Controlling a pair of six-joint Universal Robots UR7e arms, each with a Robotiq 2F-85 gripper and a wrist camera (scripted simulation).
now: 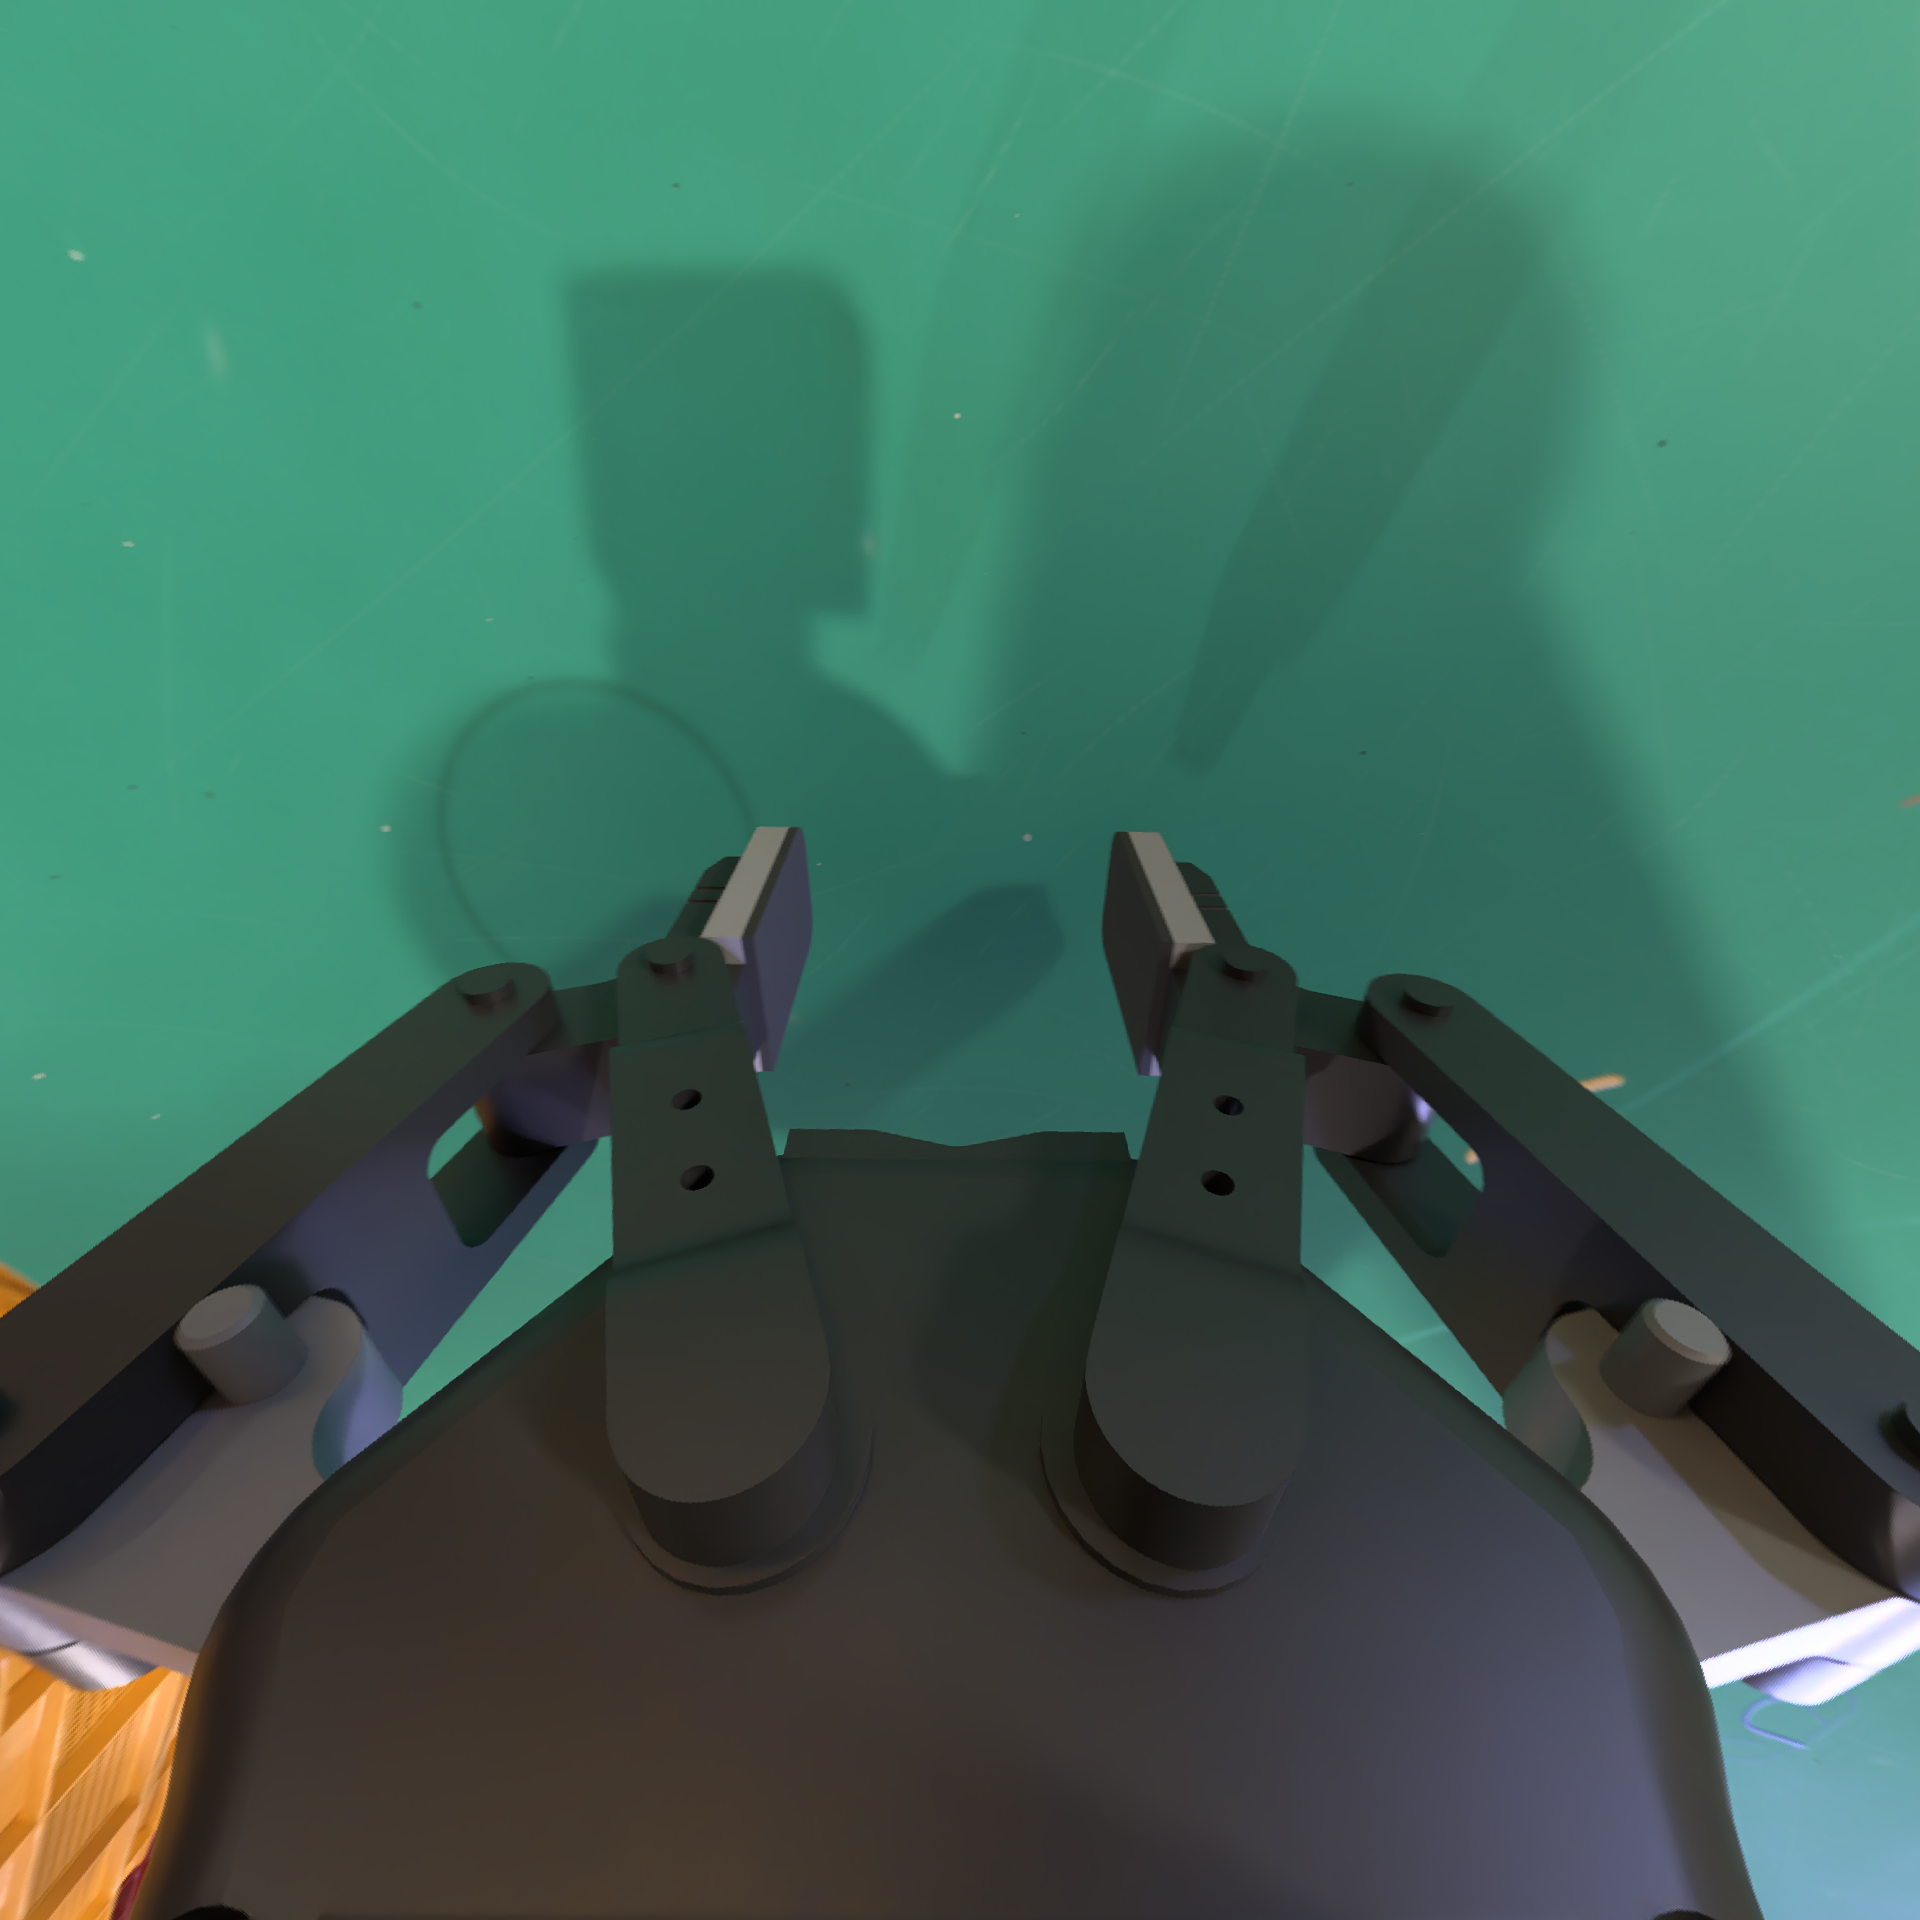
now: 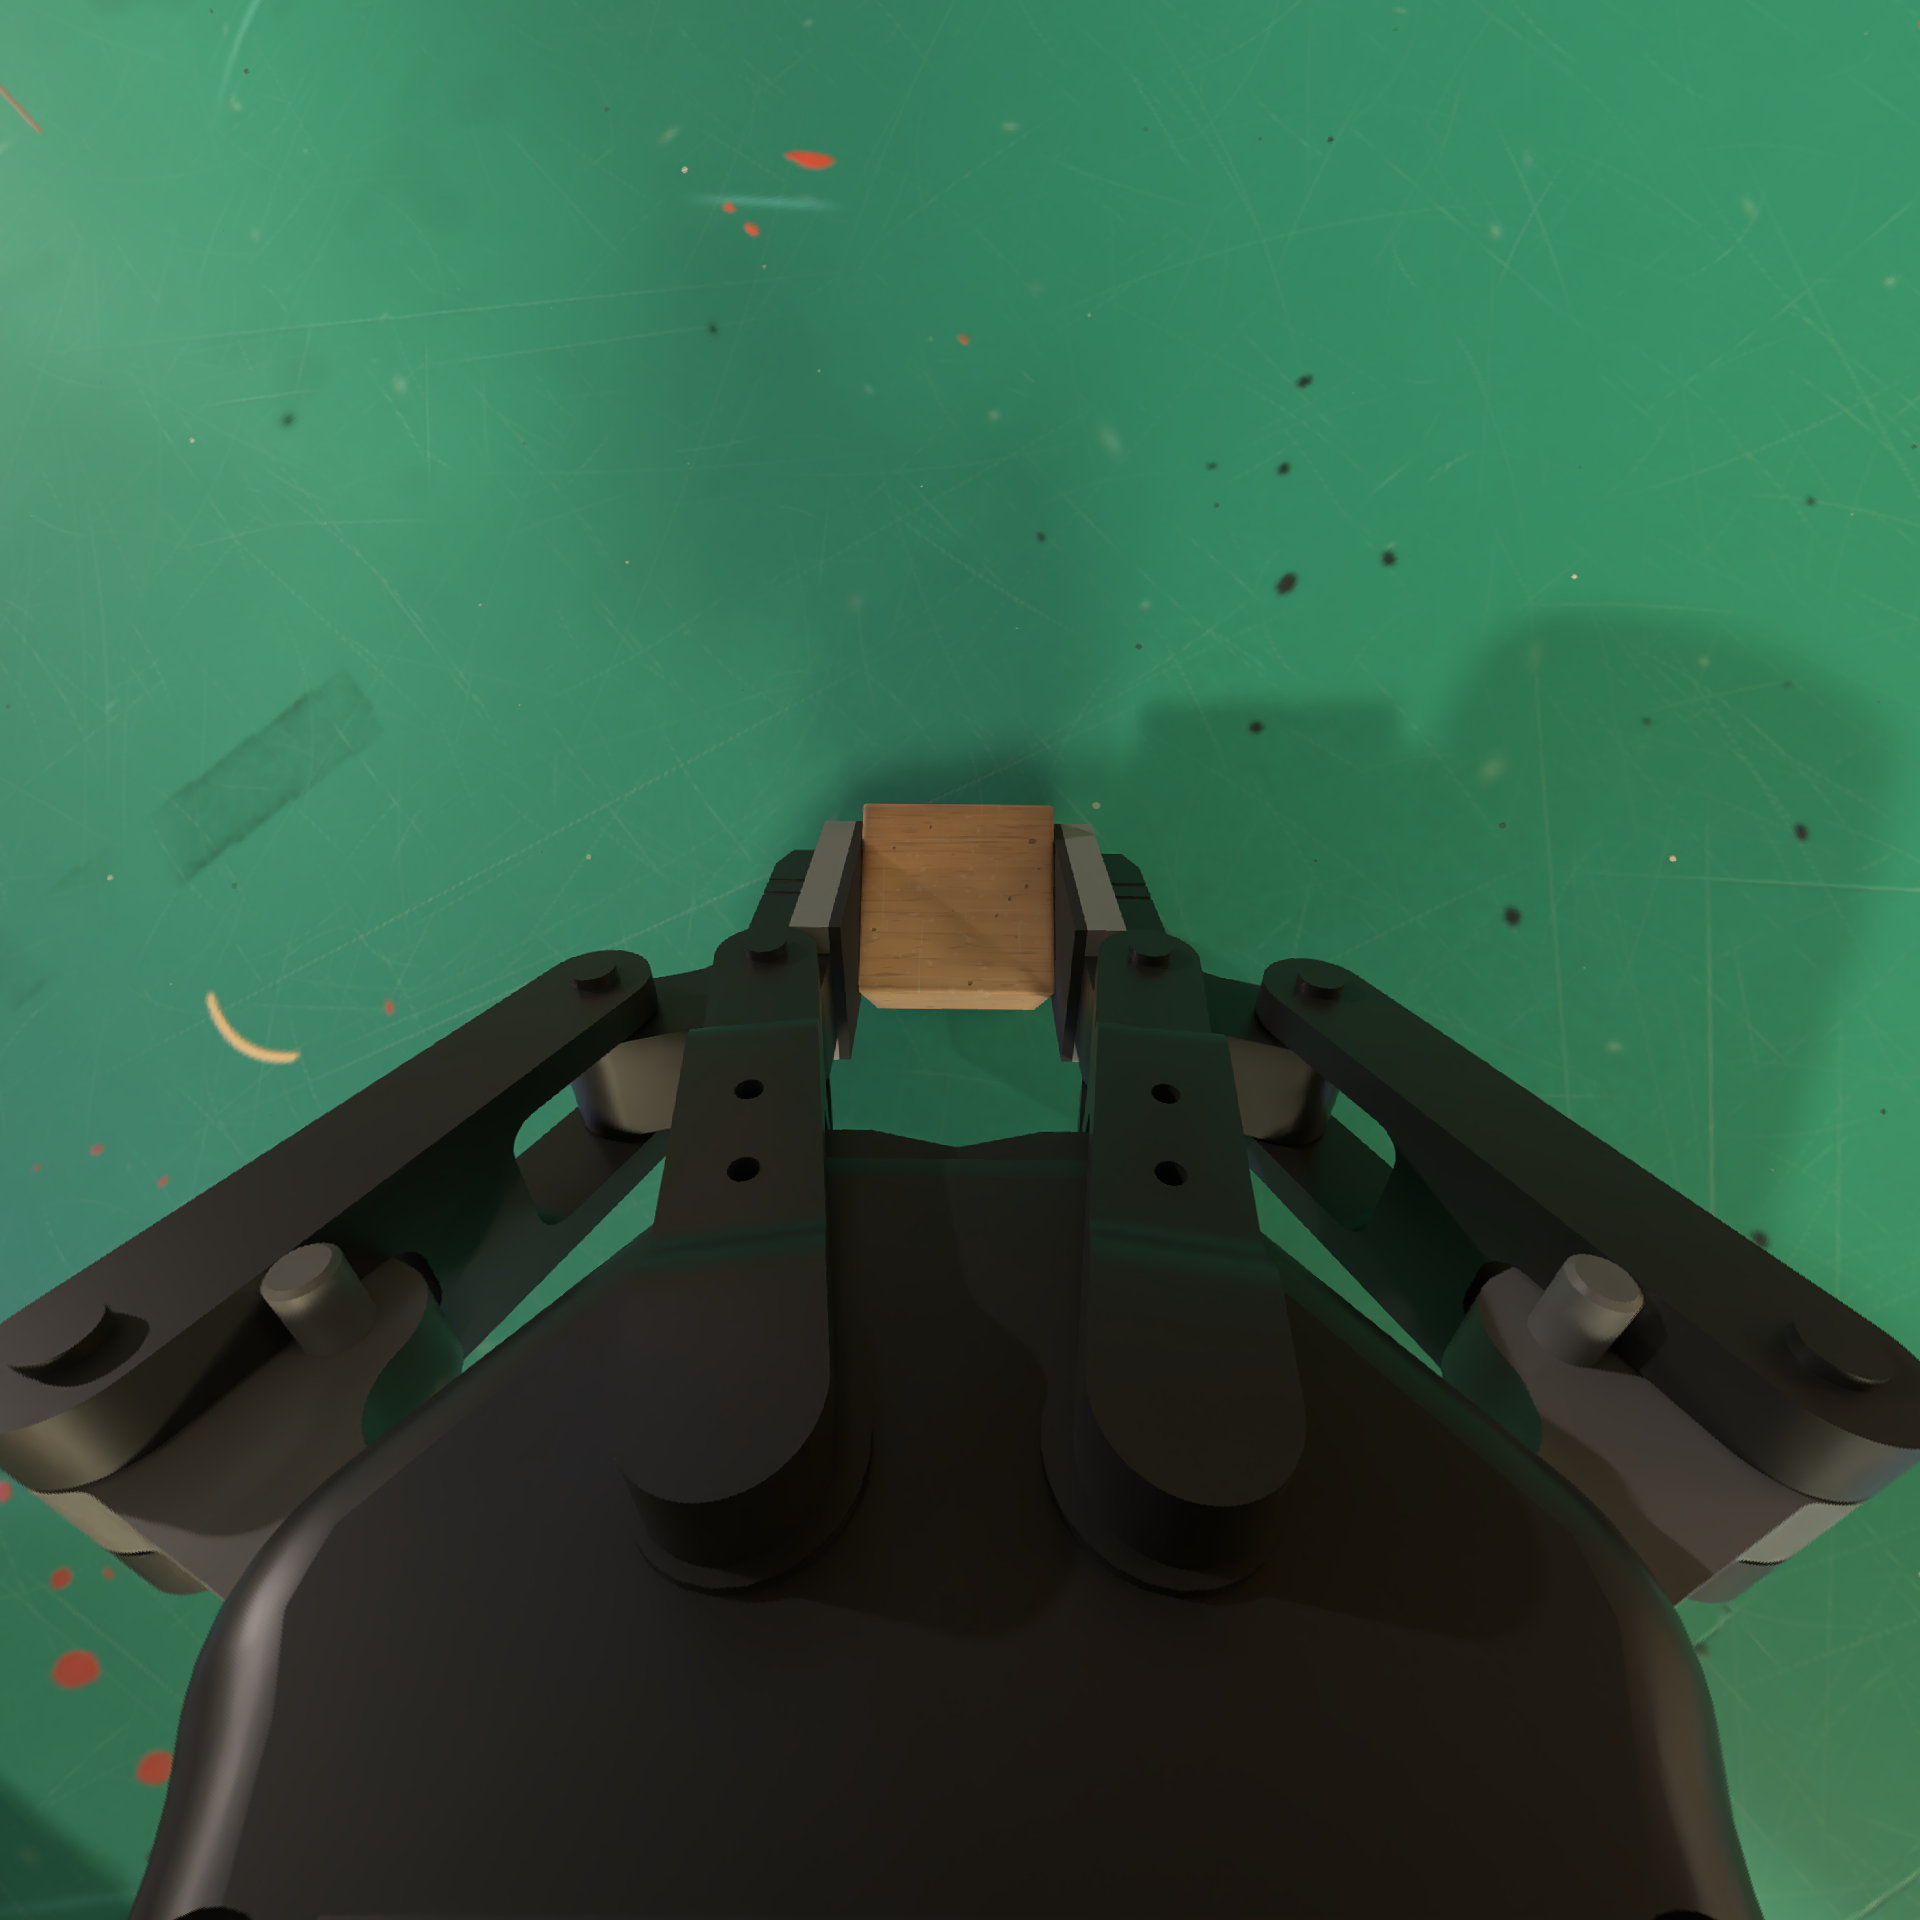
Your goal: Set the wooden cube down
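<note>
The right claw (image 2: 956,935) is clamped on the wooden cube (image 2: 954,904), gripped between both pads over the scratched green desk (image 2: 623,468), with a tape patch (image 2: 270,774) at 10 o'clock, while the left claw (image 1: 956,935) stands wide and empty.

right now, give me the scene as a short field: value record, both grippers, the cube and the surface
left gripper: open, empty
right gripper: shut on the wooden cube
wooden cube: light wood, between both pads
cube contact with mat: cannot tell
surface: green mat, scratched, with red and dark specks
other: orange patterned thing at the left wrist view's lower left edge
</note>
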